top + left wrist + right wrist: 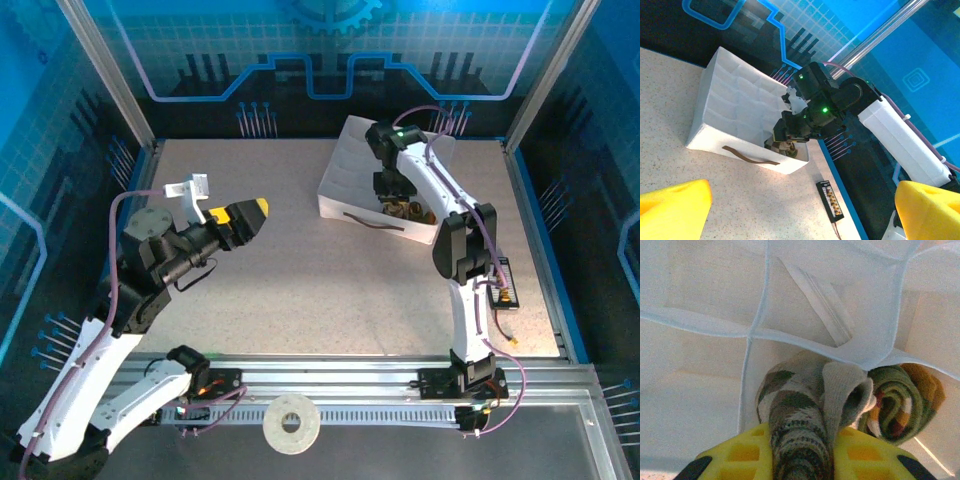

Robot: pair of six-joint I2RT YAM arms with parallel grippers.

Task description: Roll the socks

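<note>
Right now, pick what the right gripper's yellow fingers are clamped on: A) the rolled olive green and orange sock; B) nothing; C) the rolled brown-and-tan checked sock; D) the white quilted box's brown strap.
C: in the right wrist view the brown-and-tan checked sock sits pinched between the yellow fingers of the right gripper, while the olive green and orange sock lies rolled beside it, untouched.

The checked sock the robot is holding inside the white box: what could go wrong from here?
1. The right fingers clamp the checked sock in its roll. Its loose tan cuff end may let the roll unwind on release.
2. When the arm pulls out, the fingers might drag the sock back up with them.
3. The soft divider looks thin, so a push could crowd the green sock rolled up next door.
</note>
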